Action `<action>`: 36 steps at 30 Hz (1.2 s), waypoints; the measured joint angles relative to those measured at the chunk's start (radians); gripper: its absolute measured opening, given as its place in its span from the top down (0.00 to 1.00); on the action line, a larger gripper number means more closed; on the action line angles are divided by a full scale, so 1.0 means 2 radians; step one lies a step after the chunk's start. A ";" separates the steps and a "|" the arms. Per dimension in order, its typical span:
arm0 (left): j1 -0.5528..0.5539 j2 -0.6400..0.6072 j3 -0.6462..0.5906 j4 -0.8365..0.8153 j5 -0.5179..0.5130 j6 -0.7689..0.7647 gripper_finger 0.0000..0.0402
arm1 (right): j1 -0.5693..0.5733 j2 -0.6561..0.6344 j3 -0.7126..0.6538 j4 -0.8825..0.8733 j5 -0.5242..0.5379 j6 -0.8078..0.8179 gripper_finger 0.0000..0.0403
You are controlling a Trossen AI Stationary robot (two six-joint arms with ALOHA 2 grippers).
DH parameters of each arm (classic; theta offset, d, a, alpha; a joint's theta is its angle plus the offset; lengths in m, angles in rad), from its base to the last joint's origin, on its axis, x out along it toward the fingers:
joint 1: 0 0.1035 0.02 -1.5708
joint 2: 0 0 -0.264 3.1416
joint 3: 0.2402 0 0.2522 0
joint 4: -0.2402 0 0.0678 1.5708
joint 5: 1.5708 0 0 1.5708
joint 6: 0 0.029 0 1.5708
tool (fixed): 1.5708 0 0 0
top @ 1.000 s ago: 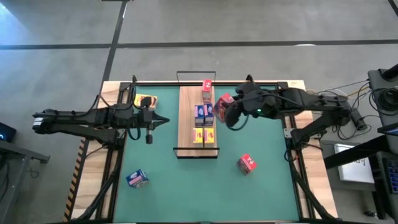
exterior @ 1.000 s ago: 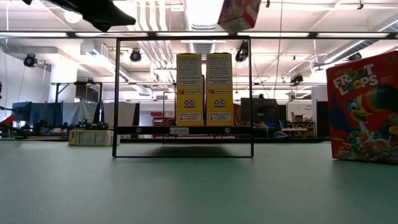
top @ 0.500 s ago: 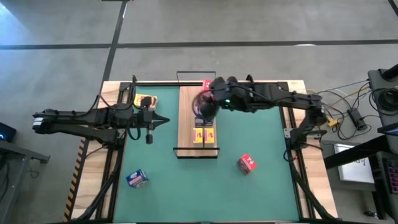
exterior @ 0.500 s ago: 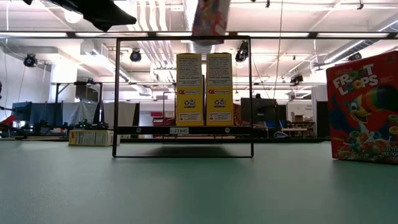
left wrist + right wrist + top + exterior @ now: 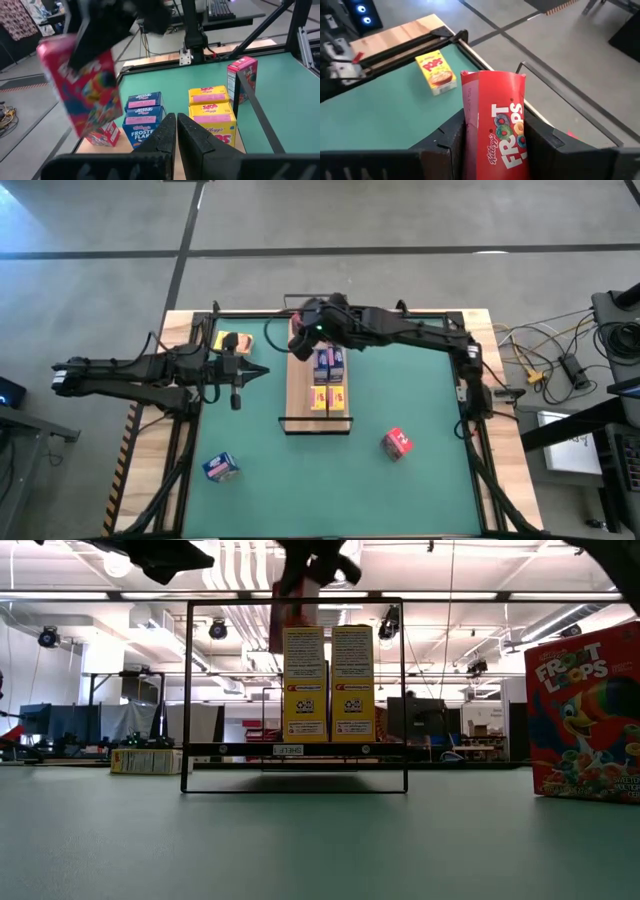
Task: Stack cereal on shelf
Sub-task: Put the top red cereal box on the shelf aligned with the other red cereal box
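My right gripper [image 5: 303, 335] is shut on a red cereal box [image 5: 495, 125], held high over the far left part of the shelf [image 5: 300, 385], a light-wood board with a black wire frame [image 5: 296, 690]. Two blue boxes [image 5: 142, 107] and two yellow boxes [image 5: 210, 107] stand on the shelf, with a red box [image 5: 102, 135] at its far end. More cereal sits on the green mat: a yellow box [image 5: 232, 342], a blue box [image 5: 220, 468] and a red box [image 5: 397, 443]. My left gripper [image 5: 262, 373] waits shut, left of the shelf. My right gripper pinches the red box between its two fingers [image 5: 451, 142], on two opposite sides [image 5: 470, 125] at one end of the box. The fingers come slanting down from the table's right. The box is lifted clear, tilted, its free end [image 5: 85, 122] hanging lower than the fingers.
The shelf's wire frame [image 5: 560, 95] rises at both ends of the board. Wooden table edges with black rails [image 5: 190, 430] border the mat. Open mat lies left and right of the shelf and toward the near edge.
My right gripper has carried the red box toward the table's left, from right of the shelf across its far end to its left side, sinking a little and rolling as it went. The box stays lifted clear.
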 joint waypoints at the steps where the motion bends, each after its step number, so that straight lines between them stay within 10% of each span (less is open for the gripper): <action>1: 0.000 0.000 -0.001 -0.001 0.000 0.000 1.00 | -0.004 0.006 0.000 0.006 0.000 -0.002 0.66; 27: 0.000 -0.003 -0.004 -0.001 0.000 0.000 1.00 | -0.065 0.119 0.000 0.053 -0.066 0.043 0.65; 36: 0.000 -0.003 -0.004 -0.001 0.000 0.000 1.00 | -0.065 0.129 0.000 0.052 -0.065 0.043 0.51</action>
